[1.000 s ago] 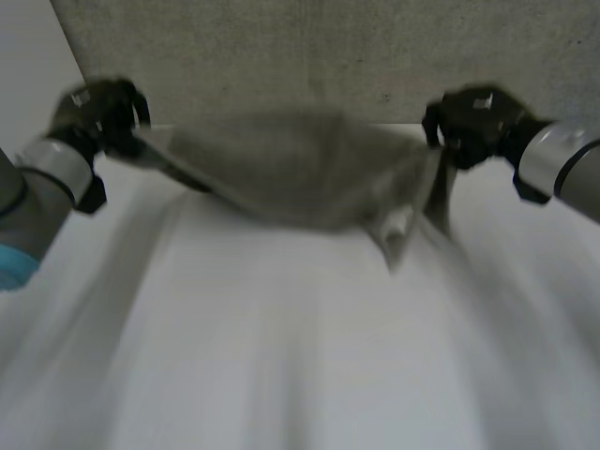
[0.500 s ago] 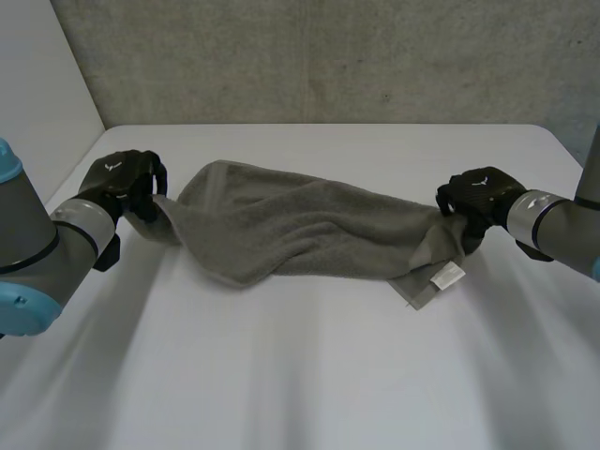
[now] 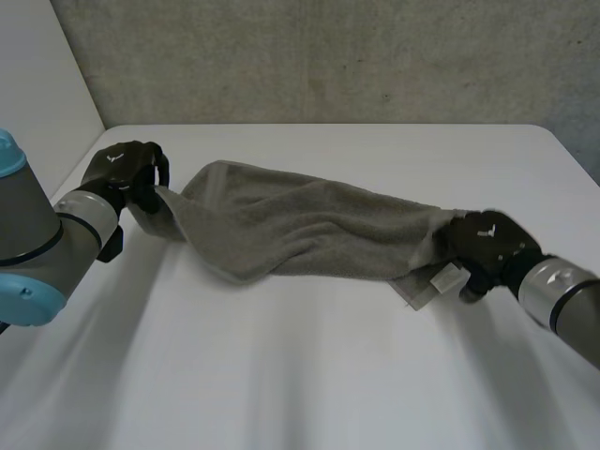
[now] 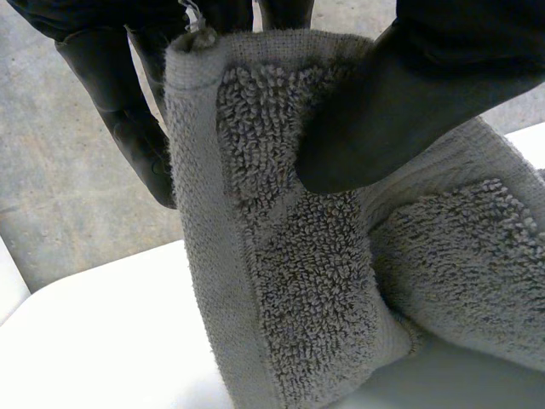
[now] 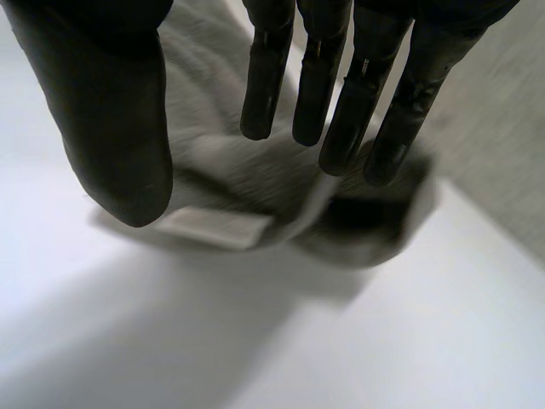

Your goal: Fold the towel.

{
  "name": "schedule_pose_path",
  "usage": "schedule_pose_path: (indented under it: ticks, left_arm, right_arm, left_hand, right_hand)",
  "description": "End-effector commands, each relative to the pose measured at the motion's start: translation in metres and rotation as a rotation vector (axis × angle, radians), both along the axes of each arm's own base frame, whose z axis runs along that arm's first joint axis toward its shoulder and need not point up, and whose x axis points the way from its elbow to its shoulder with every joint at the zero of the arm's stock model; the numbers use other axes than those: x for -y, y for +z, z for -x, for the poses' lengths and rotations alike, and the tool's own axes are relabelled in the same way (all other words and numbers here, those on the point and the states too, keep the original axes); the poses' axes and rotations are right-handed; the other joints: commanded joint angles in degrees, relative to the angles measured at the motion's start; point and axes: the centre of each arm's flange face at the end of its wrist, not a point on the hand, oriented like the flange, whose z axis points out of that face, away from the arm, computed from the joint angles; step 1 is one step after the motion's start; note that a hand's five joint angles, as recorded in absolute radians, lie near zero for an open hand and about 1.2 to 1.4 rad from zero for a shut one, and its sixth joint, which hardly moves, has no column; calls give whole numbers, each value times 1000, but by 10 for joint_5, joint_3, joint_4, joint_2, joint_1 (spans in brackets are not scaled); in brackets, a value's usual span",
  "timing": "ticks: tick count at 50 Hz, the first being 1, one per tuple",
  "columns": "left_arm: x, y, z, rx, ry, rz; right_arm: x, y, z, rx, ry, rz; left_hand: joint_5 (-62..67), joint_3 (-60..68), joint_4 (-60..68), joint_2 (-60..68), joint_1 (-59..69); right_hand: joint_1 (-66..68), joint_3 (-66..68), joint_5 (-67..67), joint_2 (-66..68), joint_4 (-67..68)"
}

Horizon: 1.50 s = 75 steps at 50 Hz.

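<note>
- Now the towel (image 3: 300,230) is down. A second ago it hung in the air between both hands; now it lies on the tabletop (image 3: 309,375) as a long rumpled band through the middle of the frame, from centre left to centre right.
- Over to the right hand (image 3: 483,246): it has slid off the towel's right end toward the lower right of the frame. Its wrist view shows the fingers (image 5: 341,111) straight and held apart from the thumb, hovering above the corner with the white label (image 5: 217,228). It has let go and holds nothing.
- Meanwhile the left hand (image 3: 127,173), at centre left, has come down. Its thumb (image 4: 383,111) pins the towel's left end against its fingers, and that end is lifted a little off the tabletop.
- My read is that the lay-down is finished but no fold is made yet. The towel is bunched rather than flat, so the right hand likely needs a fresh grip on that labelled corner.
</note>
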Motion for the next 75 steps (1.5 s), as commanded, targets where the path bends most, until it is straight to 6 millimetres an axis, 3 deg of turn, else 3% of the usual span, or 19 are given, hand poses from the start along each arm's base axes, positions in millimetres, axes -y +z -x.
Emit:
schedule_pose_path:
  ticks: [1,10,25,62,67,71,75]
  left_arm:
    - [-3,-1,3,0,-10,-3]
    - [-3,-3,4,1,-12,-8]
    - [-3,-4,4,1,-13,-9]
    - [-4,-10,4,4,-15,-21]
    - [-4,-11,4,3,-16,-25]
    - [-4,-11,4,3,-16,-25]
    - [-4,-11,4,3,-16,-26]
  right_arm:
    - [-9,-17,-3,62,1,-127]
    - [-1,-38,-16,117,28,-141]
    - [6,-47,-37,114,83,-115]
    - [22,-70,-39,49,80,-70]
    - [24,-70,-40,51,83,-66]
    - [26,-68,-41,54,85,-53]
    - [27,-67,-42,56,89,-44]
  left_hand:
    - [-159,-88,-76,-70,-42]
    - [-159,-88,-76,-70,-42]
    - [-159,-88,-76,-70,-42]
    - [-159,-88,-76,-70,-42]
    - [-159,-88,-76,-70,-42]
    - [-159,-88,-76,-70,-42]
    - [-159,-88,-76,-70,-42]
  right_hand:
    - [8,8,4,8,7]
    - [-30,-30,-35,-30,-32]
    - [-27,-27,-32,-27,-29]
    - [-2,-2,-6,-2,-3]
    - [20,20,15,20,18]
    - [151,151,146,151,149]
    - [192,192,187,192,190]
